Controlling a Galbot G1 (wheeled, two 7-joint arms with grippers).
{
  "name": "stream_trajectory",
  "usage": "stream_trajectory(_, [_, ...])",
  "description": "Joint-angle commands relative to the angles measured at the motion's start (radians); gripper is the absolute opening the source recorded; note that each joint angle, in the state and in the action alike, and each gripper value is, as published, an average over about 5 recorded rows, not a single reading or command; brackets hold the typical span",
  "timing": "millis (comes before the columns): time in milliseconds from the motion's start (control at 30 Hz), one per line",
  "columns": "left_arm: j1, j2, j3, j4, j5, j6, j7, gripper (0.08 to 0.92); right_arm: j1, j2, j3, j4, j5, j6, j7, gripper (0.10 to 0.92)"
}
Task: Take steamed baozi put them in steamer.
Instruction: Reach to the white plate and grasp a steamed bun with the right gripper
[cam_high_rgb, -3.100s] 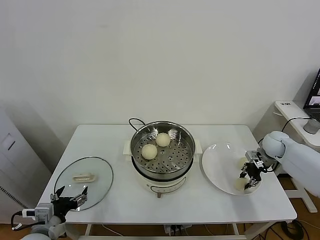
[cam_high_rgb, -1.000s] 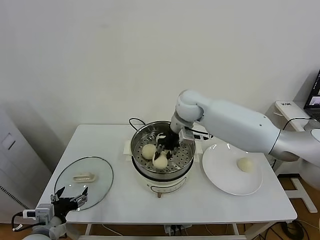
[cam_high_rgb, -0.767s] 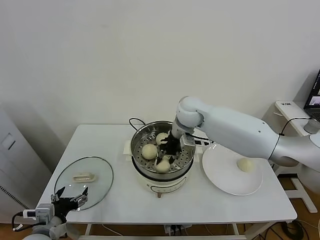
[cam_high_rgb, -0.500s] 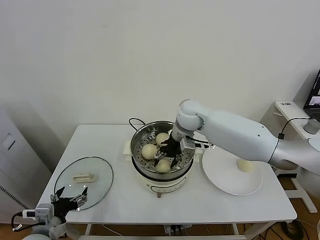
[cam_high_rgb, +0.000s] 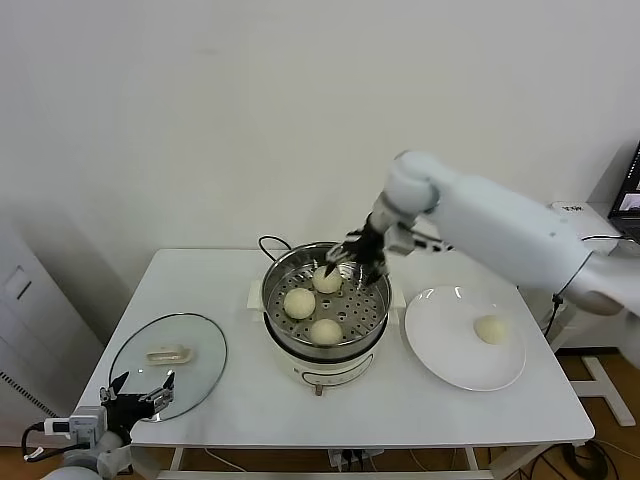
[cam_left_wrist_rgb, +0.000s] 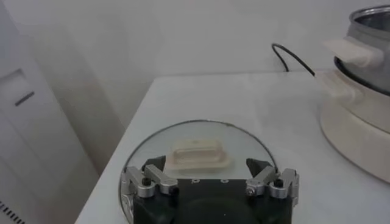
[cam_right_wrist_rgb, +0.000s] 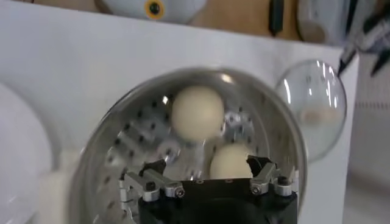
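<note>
The right arm (cam_high_rgb: 500, 225) is a thick, smooth, glossy white shell with rounded joints, narrowing to a black wrist. Its end effector (cam_high_rgb: 357, 256) is black, with silver metal finger links fastened by small dark screws. The left end effector (cam_left_wrist_rgb: 210, 182) has the same black body and silver, screw-fastened fingers (cam_left_wrist_rgb: 149, 182).

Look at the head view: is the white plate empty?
No. One baozi lies on the plate, right of the steamer.
</note>
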Motion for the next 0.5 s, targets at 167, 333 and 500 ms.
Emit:
stream_trajectory(167, [0.002, 0.000, -0.001, -0.001, 0.000, -0.001, 0.000, 0.823, 0.099, -0.145, -0.056, -0.259, 0.099, -0.524, -0.138, 0.823])
stream_trajectory(333, [0.004, -0.002, -0.005, -0.004, 0.000, -0.001, 0.000, 0.823, 0.051, -0.168, -0.079, -0.354, 0.102, -0.565, -0.150, 0.823])
stream_trajectory(500, [0.004, -0.003, -0.005, -0.004, -0.001, -0.001, 0.000, 0.823, -0.018, -0.170, -0.059, -0.429, 0.085, -0.564, -0.146, 0.823])
